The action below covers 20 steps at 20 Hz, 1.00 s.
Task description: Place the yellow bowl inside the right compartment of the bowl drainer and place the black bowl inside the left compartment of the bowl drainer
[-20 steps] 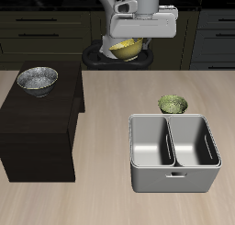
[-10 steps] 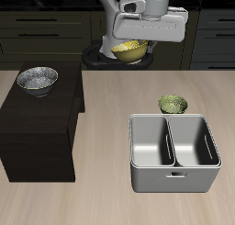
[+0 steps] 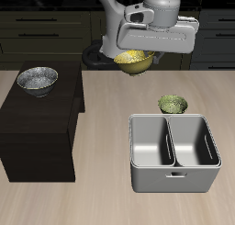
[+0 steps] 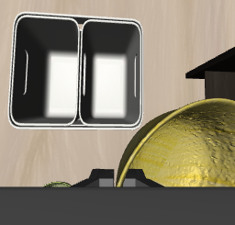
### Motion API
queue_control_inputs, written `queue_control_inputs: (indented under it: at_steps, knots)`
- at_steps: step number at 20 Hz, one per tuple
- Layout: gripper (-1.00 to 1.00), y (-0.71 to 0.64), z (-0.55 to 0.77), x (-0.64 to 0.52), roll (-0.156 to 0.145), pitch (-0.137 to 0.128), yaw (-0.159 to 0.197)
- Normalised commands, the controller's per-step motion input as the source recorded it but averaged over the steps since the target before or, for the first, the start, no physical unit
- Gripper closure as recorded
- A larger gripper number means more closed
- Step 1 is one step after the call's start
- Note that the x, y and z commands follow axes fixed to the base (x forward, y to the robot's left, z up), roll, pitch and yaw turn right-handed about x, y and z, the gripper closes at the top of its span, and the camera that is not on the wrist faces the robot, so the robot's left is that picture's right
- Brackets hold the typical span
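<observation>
Two empty wells of the bowl drainer [image 3: 174, 151] lay nearer the counter's front edge than the hand [image 3: 138, 52], which carried the yellow bowl [image 3: 134, 61] clamped by its rim, high above the counter. The coming move looked like a carry forward and down to the drainer's right compartment. The black bowl [image 3: 38, 79] sat well apart from the drainer, on a dark cabinet [image 3: 37, 128].

I am holding yellow bowl [image 4: 188, 144] in my jaws: glossy, glazed-looking, dimpled inside. Below my jaws, bowl drainer [image 4: 79, 27] is showing brushed grey metal, wells gleaming. Table [image 3: 101, 201] is showing pale matt wood grain. Black bowl [image 3: 37, 78] is glinting, speckled.
</observation>
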Motion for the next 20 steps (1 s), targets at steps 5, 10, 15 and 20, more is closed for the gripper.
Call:
queue_control_inputs:
  at_steps: [5, 10, 15, 20]
  knots:
    - [1.0, 0.24, 0.03, 0.52, 0.013, 0.036, 0.008]
    - [1.0, 0.15, 0.03, 0.27, 0.0, 0.009, 0.03]
    - [1.0, 0.19, 0.11, 0.31, 0.002, -0.008, -0.003]
    - [1.0, 0.15, 0.0, 0.25, 0.013, -0.014, 0.051]
